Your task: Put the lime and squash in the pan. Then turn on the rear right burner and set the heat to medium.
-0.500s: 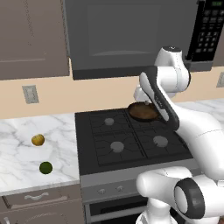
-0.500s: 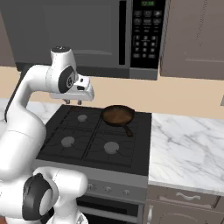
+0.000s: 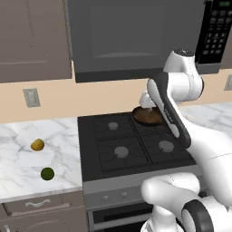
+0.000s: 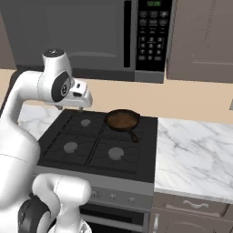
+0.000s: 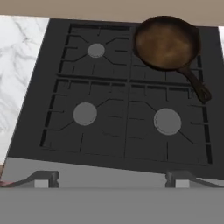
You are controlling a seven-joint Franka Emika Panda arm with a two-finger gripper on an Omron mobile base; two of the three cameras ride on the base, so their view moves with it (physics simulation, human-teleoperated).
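Jaws spread wide, gripping nothing, above the black four-burner stove [image 5: 118,109]. From the left base camera alone: small dark green lime [image 3: 47,173] and yellow-orange oblong squash [image 3: 37,144], apart on white marble counter [image 3: 18,158]. Shallow dark brown skillet [image 5: 166,41] (long thin handle) on rear right burner grate.

2 base views flank stove [image 3: 131,145], hand view overhead
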